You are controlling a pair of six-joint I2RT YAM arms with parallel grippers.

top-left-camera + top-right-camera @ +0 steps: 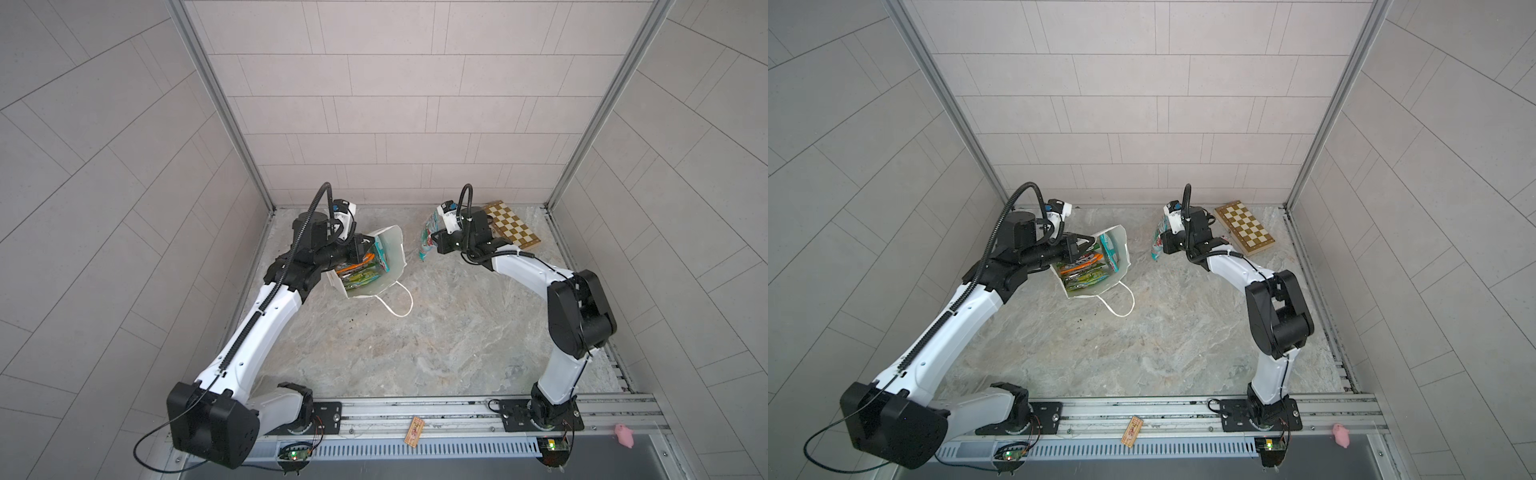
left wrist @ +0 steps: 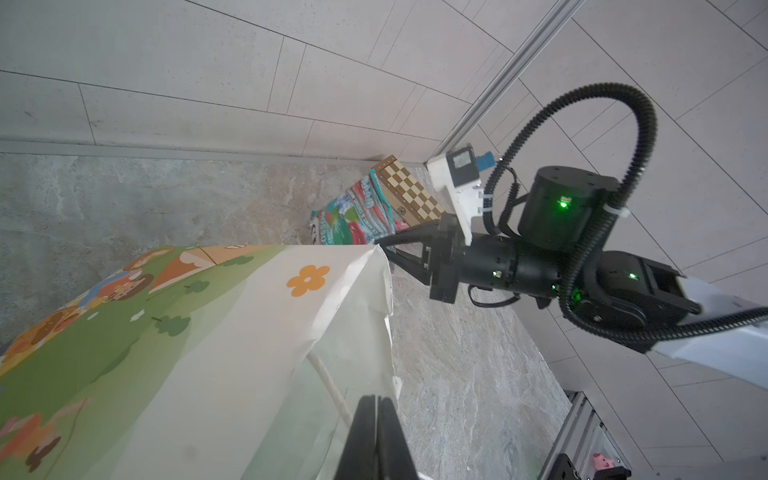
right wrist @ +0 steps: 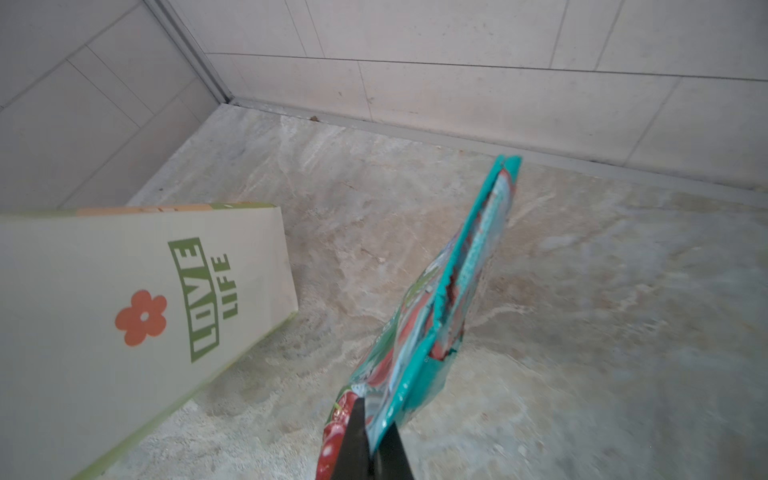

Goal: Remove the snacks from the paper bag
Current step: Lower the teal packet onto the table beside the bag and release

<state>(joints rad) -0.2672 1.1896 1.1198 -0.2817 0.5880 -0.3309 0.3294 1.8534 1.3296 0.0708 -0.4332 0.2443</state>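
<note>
Right gripper (image 3: 374, 415) is pinching a teal packet (image 3: 436, 311) by one corner, dangling it right of the paper bag (image 1: 392, 253), so it may be slipping loose. Left gripper (image 2: 376, 403) is clamping the tilted bag's rim; letting go risks spilling the snacks (image 1: 361, 276) inside.

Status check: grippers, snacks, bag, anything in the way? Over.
Left gripper shut on paper bag rim, bag tilted. Right gripper shut on teal packet, outside the bag. More packets inside. Chessboard close beside right gripper.
</note>
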